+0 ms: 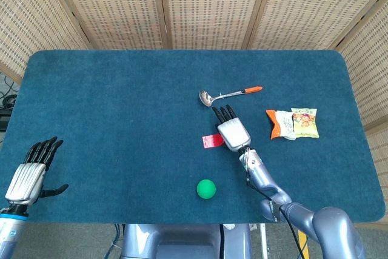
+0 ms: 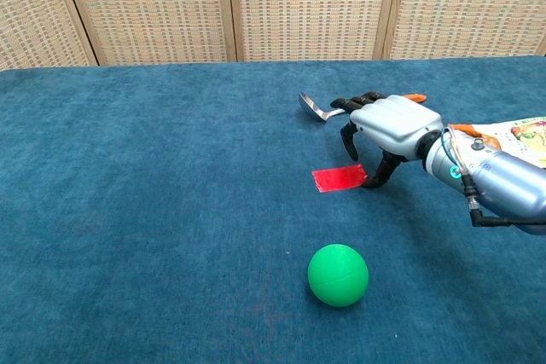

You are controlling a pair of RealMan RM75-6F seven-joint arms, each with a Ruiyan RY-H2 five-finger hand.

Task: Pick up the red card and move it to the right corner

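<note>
Our right hand [image 2: 388,130] rests open, fingers curled down at the red card's [image 2: 339,178] right edge; our left hand [image 1: 27,177] rests open.

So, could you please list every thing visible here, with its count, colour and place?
card: 1, red, flat on the table near its middle, beside the right robot hand's fingertips
ball: 1, green, near the front edge, in front of the card
ladle: 1, silver with an orange handle end, behind the card
snack bags: 2, orange-white and yellow-green, side by side on the right
table: 1, covered in dark blue
screen: woven beige panels behind the table
left robot hand: 1, silver-black, open, at the front left corner
right robot hand: 1, silver-black, arched over the card's right end
</note>
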